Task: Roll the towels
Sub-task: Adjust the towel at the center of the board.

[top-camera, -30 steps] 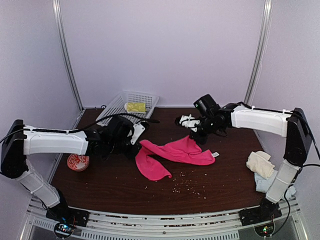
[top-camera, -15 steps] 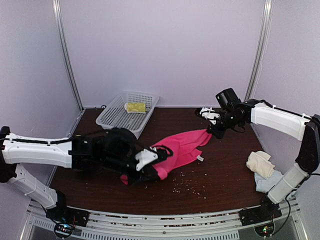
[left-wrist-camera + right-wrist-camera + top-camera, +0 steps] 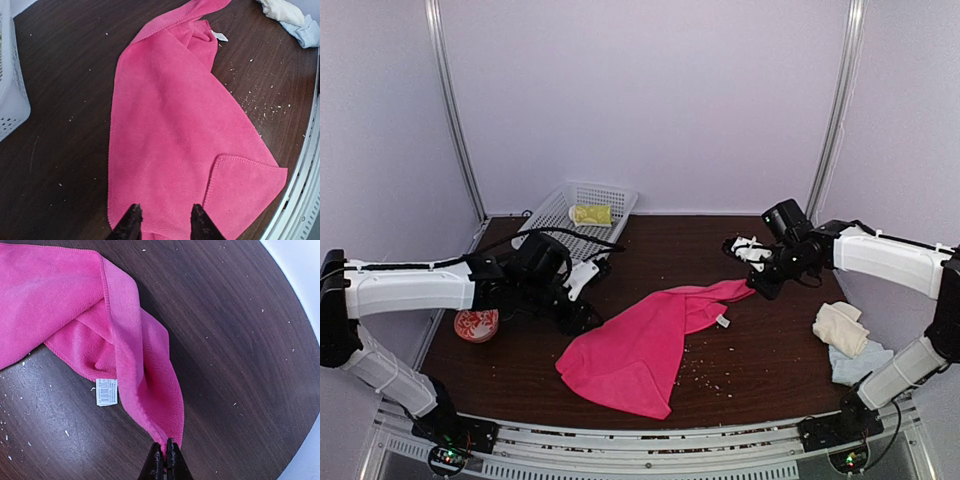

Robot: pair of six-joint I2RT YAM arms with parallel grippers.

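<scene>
Pulling the pink towel (image 3: 630, 350) flat comes first; it lies on the table (image 3: 770, 340). Your right gripper (image 3: 163, 460) pinches its far corner. Your left gripper (image 3: 165, 222) hangs half open over the near edge. Smooth folds before rolling.

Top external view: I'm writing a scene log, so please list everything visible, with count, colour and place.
hot-pink towel: 1, pink, spread mid-table
lime-yellow towel: 1, yellow, in the basket
cream towel: 1, cream, right edge
pale-blue towel: 1, blue, touching the cream towel
basket: 1, white, far left
dish: 1, red-and-white, left edge
crumbs: many, pale, near centre
table: 1, dark brown, under everything
left arm: 1, white-black, jaws apart at hot-pink towel's edge
right arm: 1, white-black, jaws shut on hot-pink towel's corner
</scene>
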